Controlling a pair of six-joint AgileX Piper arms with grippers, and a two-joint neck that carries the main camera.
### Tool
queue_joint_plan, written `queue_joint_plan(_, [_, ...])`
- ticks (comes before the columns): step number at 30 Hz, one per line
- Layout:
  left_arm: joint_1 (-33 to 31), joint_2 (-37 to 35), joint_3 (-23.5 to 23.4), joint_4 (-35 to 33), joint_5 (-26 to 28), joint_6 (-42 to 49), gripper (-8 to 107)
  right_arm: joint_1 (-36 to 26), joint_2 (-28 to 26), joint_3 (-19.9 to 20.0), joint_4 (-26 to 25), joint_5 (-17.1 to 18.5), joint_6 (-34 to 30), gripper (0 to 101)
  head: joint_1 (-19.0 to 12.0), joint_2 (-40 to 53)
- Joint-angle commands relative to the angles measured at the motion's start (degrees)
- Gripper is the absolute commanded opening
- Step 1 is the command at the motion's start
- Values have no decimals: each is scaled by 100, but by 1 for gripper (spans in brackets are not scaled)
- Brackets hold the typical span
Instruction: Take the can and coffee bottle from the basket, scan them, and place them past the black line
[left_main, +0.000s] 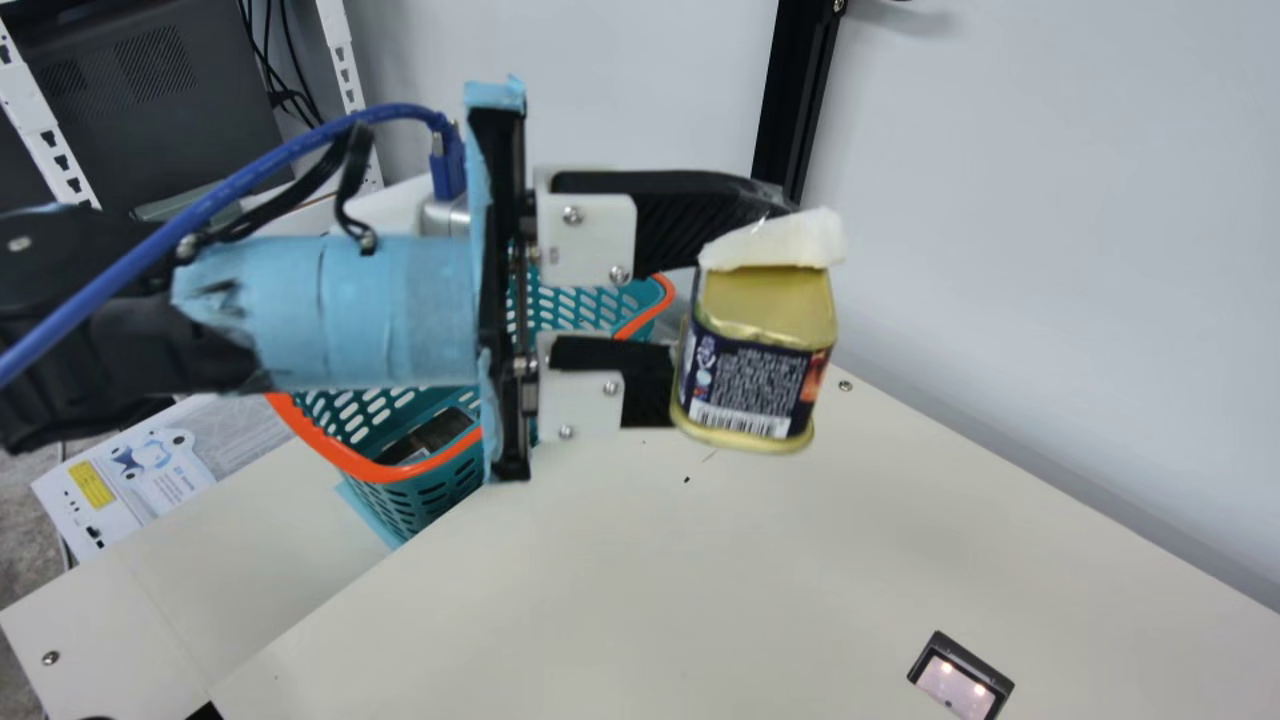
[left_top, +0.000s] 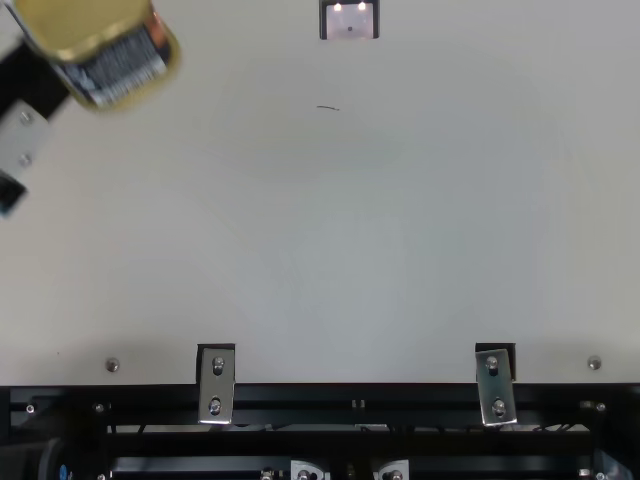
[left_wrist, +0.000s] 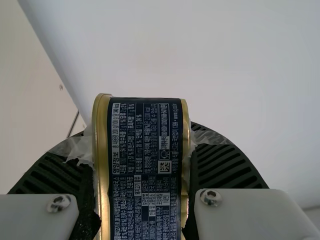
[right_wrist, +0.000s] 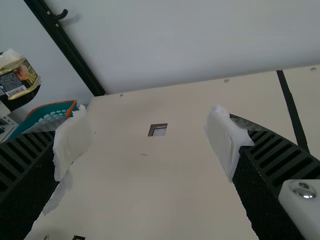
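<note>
My left gripper (left_main: 735, 310) is shut on the can (left_main: 765, 350), a gold-rimmed tin with a dark label, held up above the table in the main view. In the left wrist view the can (left_wrist: 145, 165) sits between the two fingers of the left gripper (left_wrist: 142, 150). The top view has the can (left_top: 110, 60) at its upper left corner. The basket (left_main: 370, 465), teal with an orange rim, stands behind the left arm; a dark item lies inside it. My right gripper (right_wrist: 147, 142) is open in the right wrist view, its padded fingertips wide apart with nothing between them.
The scanner (left_main: 960, 680) is set in the table, its window lit. A black line (right_wrist: 294, 110) crosses the table in the right wrist view. A wall runs along the table's far edge, with a black post (left_main: 800, 90) in front of it.
</note>
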Motion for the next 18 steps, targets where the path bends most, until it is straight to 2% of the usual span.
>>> queue_joint_plan(1, [-136,60,-62,191,-575,320,10,0,0,0,0,0,0,101,-153,81])
queue_joint_plan(7, [-814,78,-45,623,-1788,1122,10,0,0,0,0,0,0,101,-153,81])
queue_joint_plan(18, [-2852,-216,468,1331,-4624,2906,10,0,0,0,0,0,0,101,-153,81])
